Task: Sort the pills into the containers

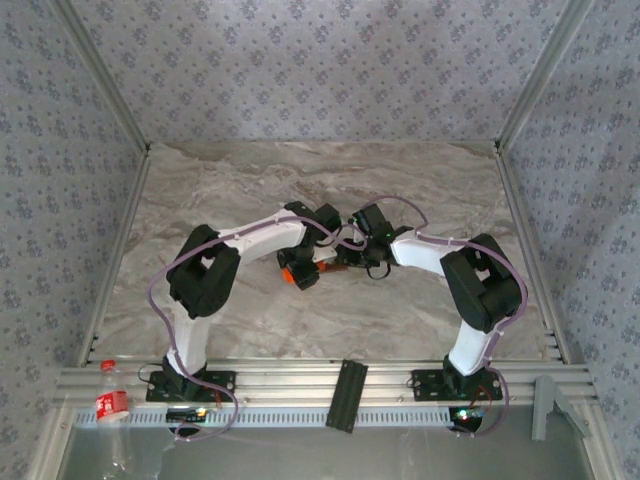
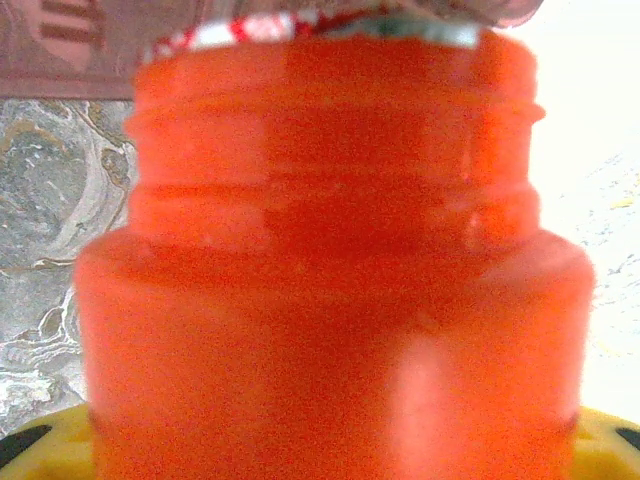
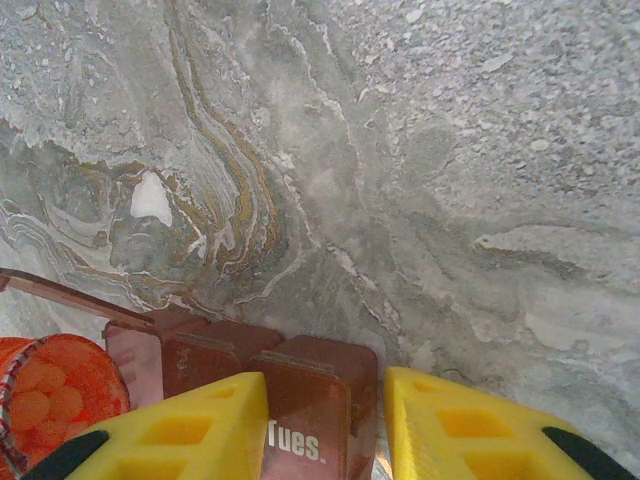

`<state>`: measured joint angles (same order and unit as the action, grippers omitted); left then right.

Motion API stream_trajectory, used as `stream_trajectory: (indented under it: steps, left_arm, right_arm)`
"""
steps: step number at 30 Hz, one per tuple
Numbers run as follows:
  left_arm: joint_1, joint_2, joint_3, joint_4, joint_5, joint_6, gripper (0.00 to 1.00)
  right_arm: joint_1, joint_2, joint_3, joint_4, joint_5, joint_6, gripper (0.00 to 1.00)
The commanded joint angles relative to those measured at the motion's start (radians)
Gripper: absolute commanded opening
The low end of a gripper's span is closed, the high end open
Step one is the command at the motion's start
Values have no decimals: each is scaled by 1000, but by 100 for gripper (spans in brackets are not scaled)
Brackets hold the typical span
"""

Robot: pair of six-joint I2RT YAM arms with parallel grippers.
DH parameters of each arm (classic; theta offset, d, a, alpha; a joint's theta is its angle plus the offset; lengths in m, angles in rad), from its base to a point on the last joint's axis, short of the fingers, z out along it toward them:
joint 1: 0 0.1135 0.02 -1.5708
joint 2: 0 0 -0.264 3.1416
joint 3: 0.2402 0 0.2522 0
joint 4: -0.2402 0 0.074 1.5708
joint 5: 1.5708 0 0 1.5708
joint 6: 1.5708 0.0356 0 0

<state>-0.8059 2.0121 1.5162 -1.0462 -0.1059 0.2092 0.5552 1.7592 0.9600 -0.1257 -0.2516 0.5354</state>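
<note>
Left gripper (image 2: 320,445): yellow fingers (image 2: 45,450) closed on either side of the orange bottle (image 2: 330,280), which blocks most of the left wrist view and is badly blurred. Right gripper (image 3: 325,385): jaws narrow, clamped on the containers (image 3: 215,345) at the compartment marked "Tues."; one thin lid (image 3: 70,295) juts out to the left. The bottle's end lies just beside the strip, with rounded pills (image 3: 45,400) visible inside, tinted orange. Whether any pill lies in a compartment cannot be told. From above, both arms meet mid-table (image 1: 320,180) and hide the strip. A plastic bottle (image 1: 111,403) and a black block (image 1: 347,395) sit at the near rail.
</note>
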Motion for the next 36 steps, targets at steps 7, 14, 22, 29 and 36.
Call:
stream_trajectory:
  steps: [7,14,22,29,36]
  left_arm:
    - [-13,49,-7,-18,43,1,0]
    - [7,63,29,-95,101,5,0]
    - [19,54,0,-67,71,-3,0]
    - [44,27,-16,-20,78,-25,0]
    - [69,-1,-28,10,116,-41,0]
  right_arm:
    - [10,21,-35,-77,31,5,37]
    - [9,22,-35,-77,31,5,37]
    - [10,22,-38,-74,32,6,37]
    - [10,22,-37,-77,33,5,37]
    - [9,22,-38,-77,35,6,37]
